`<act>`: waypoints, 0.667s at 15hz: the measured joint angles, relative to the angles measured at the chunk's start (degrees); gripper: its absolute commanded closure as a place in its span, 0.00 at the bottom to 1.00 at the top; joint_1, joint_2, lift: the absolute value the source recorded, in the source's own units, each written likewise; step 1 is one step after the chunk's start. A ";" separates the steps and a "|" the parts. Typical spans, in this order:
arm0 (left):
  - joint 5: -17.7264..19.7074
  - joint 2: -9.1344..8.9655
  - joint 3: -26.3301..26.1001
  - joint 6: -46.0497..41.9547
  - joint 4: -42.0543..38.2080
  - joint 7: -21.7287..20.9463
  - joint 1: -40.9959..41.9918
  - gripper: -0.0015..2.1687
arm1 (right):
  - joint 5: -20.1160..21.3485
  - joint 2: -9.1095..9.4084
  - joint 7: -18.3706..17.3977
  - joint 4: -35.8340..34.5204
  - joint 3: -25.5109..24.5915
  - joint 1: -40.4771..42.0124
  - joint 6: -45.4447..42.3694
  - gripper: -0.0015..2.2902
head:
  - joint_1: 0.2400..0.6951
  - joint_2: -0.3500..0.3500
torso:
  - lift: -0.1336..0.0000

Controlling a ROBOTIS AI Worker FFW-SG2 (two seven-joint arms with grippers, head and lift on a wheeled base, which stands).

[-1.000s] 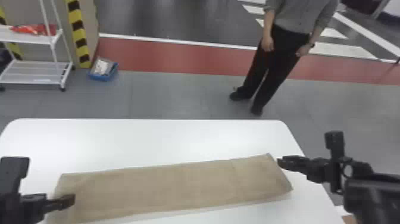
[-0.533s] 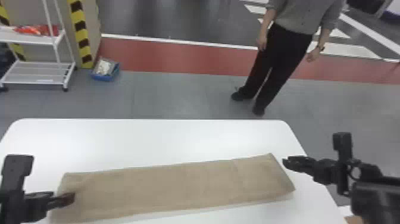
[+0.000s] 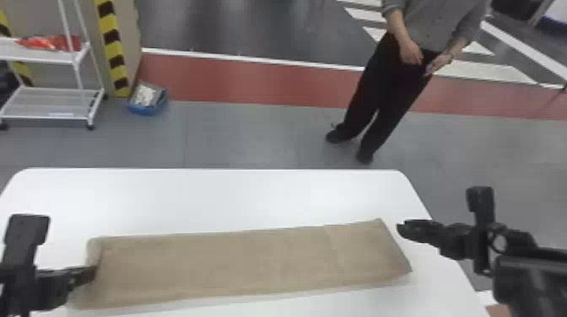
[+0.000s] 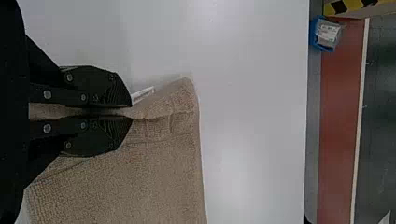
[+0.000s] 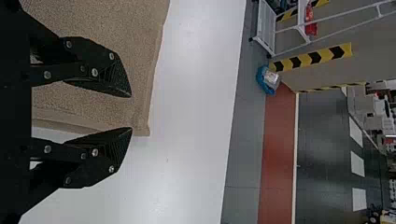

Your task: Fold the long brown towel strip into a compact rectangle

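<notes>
Past the white table I see grey floor, then a red strip edged by a white line. To my left stands a white rack with something red on its upper shelf. Near it, a blue bin sits by a panel with yellow-black tape.

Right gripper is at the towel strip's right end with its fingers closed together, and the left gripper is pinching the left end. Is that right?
Not quite: the right wrist view shows the fingers of the right gripper spread apart, not closed. It is at the right end of the towel strip, and the left gripper is pinching the left end.
</notes>
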 measured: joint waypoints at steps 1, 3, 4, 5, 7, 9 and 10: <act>0.15 -0.02 0.04 0.06 -0.18 -0.14 0.06 0.63 | 0.01 0.00 0.00 0.00 0.08 0.00 0.00 0.33 | 1.00 0.15 | 1.00; 0.41 -0.06 0.12 0.97 -1.21 -0.60 0.50 0.63 | 0.03 0.05 0.00 -0.01 0.18 0.00 0.10 0.33 | 1.00 0.15 | 1.00; 0.54 -0.07 0.21 2.06 -2.14 -0.99 0.74 0.63 | 0.06 0.08 0.00 -0.01 0.23 0.00 0.15 0.33 | 1.00 0.14 | 1.00; 0.81 -0.11 0.36 3.15 -3.14 -1.21 0.93 0.63 | 0.09 0.11 0.00 -0.01 0.28 0.02 0.14 0.33 | 1.00 0.14 | 1.00; 1.92 -0.28 0.72 5.40 -5.00 -1.74 1.12 0.63 | 0.10 0.23 0.00 -0.02 0.30 0.15 0.04 0.33 | 1.00 0.13 | 1.00; 3.17 -0.52 0.83 7.02 -6.89 -1.82 1.14 0.63 | 0.10 0.27 0.00 0.00 0.40 0.25 -0.02 0.33 | 1.00 0.11 | 1.00; 3.55 -0.70 0.82 7.35 -7.50 -1.82 1.13 0.63 | 0.10 0.30 0.00 0.05 0.45 0.28 -0.10 0.33 | 1.00 0.11 | 1.00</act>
